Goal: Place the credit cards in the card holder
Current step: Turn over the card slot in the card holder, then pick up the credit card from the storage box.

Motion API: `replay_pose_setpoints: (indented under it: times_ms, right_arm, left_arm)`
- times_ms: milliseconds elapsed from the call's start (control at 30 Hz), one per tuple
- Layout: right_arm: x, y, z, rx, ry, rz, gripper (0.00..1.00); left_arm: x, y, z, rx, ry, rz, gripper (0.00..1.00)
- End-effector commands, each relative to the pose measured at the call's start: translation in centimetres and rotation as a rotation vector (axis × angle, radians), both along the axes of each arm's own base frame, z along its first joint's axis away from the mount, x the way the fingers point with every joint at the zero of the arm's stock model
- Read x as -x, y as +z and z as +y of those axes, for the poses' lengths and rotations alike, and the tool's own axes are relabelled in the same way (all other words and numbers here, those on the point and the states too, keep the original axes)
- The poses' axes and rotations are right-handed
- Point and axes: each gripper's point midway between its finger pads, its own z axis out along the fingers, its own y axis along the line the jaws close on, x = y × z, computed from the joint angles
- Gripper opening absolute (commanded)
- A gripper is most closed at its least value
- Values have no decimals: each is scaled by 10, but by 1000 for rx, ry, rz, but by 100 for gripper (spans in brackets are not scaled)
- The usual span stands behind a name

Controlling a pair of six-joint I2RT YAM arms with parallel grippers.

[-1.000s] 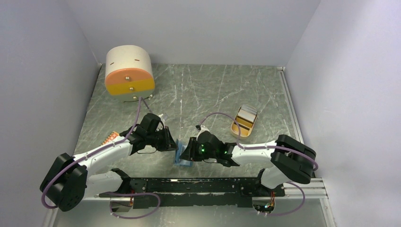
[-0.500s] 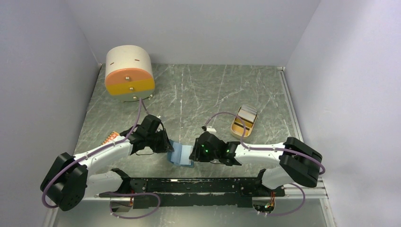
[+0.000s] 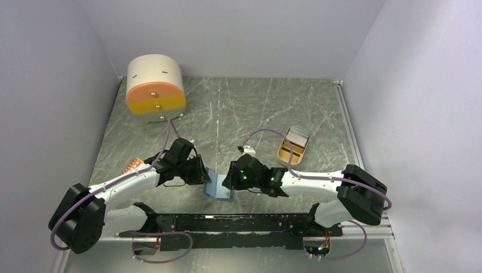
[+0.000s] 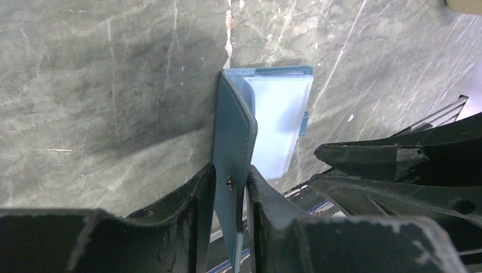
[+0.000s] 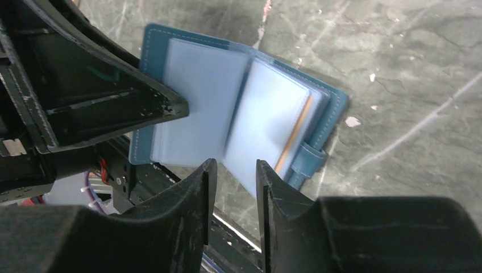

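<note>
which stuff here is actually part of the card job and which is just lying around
Job: card holder, credit cards, tan tray holding them.
Lying about: round drawer box; small orange item far left, too small to identify.

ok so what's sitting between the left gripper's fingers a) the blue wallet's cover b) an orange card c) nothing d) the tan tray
a: in the left wrist view, the blue outer cover of the card holder stands on edge between the fingers of the left gripper.
</note>
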Motion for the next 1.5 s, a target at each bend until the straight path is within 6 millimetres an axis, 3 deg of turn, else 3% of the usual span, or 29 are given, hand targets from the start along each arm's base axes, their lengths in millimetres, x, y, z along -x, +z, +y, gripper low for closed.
replay_pose_setpoints:
  times_ms: [0,233,400,633,700,833,1000,1200,1400,1467]
  right_arm:
    - [-11,10,14,-34,27,-67,34]
    - [-41,25,12,13,48,-167,34]
    - [-82,57,-8,79,40,-301,39]
    - [-153,84,-83,388,-30,-435,43]
    - [-167,93,-101,462,-31,-454,44]
    - [-188,89,-155,711,-46,-415,45]
    - [-198,84,-215,859,-50,-365,45]
    - [-188,78,-241,979,128,-404,46]
    - [-177,49,-271,1061,216,-333,51]
    - [-179,49,-278,1092,216,-333,52]
  left_arm:
    - [-2,11,-8,37,-24,-25,32]
    - [-4,0,-4,-11,-24,-16,35]
    - [-10,1,2,-55,-21,-34,36]
    - [-16,10,6,-88,-19,-67,38]
    - [-15,12,3,-71,-28,-70,39]
    - [-12,10,1,-57,-47,-64,38]
    - [-10,-1,6,-99,-56,-41,36]
    - [-13,2,8,-116,-46,-48,29]
    - [-13,1,6,-111,-56,-39,19]
    - [-10,-2,3,-95,-70,-26,13]
